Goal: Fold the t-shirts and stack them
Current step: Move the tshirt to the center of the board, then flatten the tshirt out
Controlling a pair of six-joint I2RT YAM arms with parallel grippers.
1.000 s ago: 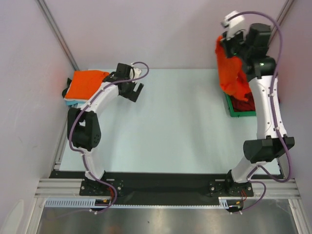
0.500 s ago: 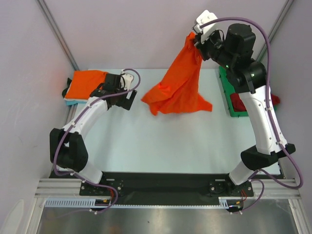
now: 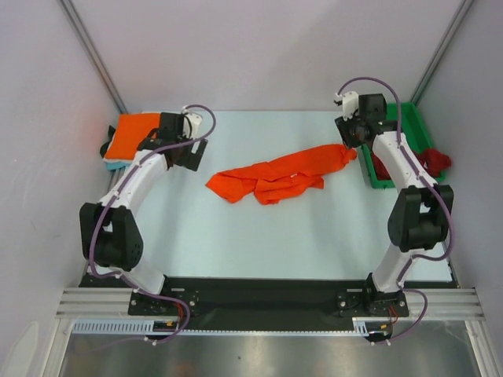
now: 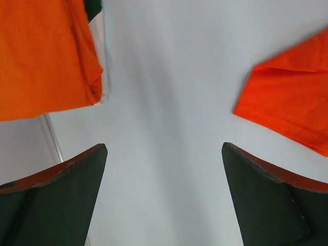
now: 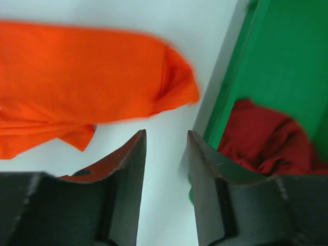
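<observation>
A crumpled orange t-shirt (image 3: 279, 176) lies stretched across the middle of the table; its right end (image 5: 97, 72) is close by my right gripper (image 5: 165, 134), whose jaws stand apart with only table between them. That gripper (image 3: 354, 141) hovers at the left wall of the green tray. A dark red t-shirt (image 5: 266, 138) lies bunched in the tray. At the far left a folded orange t-shirt (image 3: 135, 135) tops a pale blue one (image 3: 116, 166). My left gripper (image 3: 187, 153) is open and empty beside that stack, between the stack (image 4: 46, 56) and the loose shirt's end (image 4: 292, 102).
The green plastic tray (image 3: 376, 179) stands at the table's right edge, its wall (image 5: 241, 72) close to my right fingers. Grey walls and metal posts close in the back and sides. The arm bases sit on the dark rail at the near edge.
My right arm swung the orange t-shirt from above the tray out over the table, came down and let it go; the shirt now lies on the table. My left gripper shifted slightly toward the stack.
</observation>
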